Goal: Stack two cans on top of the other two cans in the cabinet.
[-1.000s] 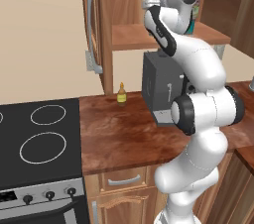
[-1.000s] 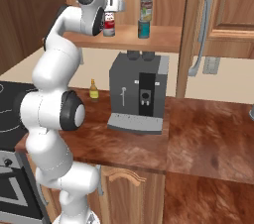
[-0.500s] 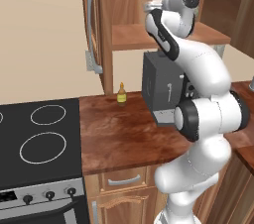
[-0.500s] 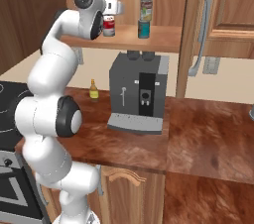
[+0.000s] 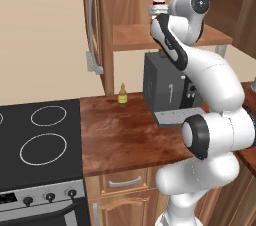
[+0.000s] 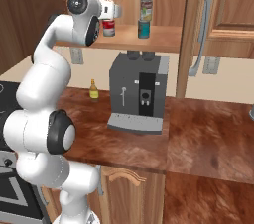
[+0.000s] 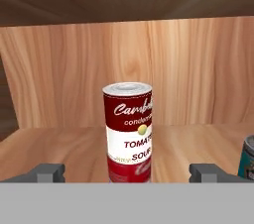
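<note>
hand view looks level into the cabinet: the dark red can with the white label stands upright on top of another red can, straight ahead of the gripper. the two finger tips stand spread wide, one far out on each side of the can, with clear shelf between each tip and the can's wall; nothing is pinched. below this can another red surface shows, that of the second can. at the right edge of the same view a sliver of the teal can shows, well apart from the red one.

right base view shows the hand raised to shelf height, with the red can just beyond it, to the hand's right in that picture. further right on the shelf the teal can stands upright with the green-labelled silver can on top of it. the cabinet door hangs open at the right with its long grey bar handle.

left base view has the top of the red can peeking above the wrist. under the shelf a dark coffee machine sits on the brown counter, a small yellow bottle beside it.
</note>
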### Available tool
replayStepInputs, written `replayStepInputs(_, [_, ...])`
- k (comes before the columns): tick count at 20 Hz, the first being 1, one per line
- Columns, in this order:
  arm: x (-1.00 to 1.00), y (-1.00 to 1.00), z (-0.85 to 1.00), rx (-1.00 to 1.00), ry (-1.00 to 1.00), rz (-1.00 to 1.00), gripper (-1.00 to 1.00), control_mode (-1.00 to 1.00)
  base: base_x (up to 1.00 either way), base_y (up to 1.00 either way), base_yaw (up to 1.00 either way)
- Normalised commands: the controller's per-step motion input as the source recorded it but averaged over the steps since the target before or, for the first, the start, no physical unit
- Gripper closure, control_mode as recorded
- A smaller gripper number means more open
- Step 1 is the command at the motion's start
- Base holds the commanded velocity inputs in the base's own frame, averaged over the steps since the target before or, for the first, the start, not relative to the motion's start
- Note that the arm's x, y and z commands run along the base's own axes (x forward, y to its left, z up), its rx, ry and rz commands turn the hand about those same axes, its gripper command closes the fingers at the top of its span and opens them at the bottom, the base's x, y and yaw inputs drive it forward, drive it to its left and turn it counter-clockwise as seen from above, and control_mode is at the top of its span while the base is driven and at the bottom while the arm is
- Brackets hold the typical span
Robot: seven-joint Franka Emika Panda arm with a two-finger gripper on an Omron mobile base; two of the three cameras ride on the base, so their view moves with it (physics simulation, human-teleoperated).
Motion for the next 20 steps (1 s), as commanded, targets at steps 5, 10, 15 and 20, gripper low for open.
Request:
replayStepInputs(5, [-0.63, -0.03, 0.00, 0.00, 0.00, 0.00, -1.00, -1.00, 0.00, 0.00, 0.00])
replayStepInputs(10, [-0.71, -0.11, 0.00, 0.00, 0.00, 0.00, -1.00, -1.00, 0.00, 0.00, 0.00])
replayStepInputs(15, [-0.72, -0.15, 0.00, 0.00, 0.00, -0.02, -1.00, -1.00, 0.00, 0.00, 0.00])
replayStepInputs(20, [-0.62, -0.16, 0.00, 0.00, 0.00, -0.01, -1.00, -1.00, 0.00, 0.00, 0.00])
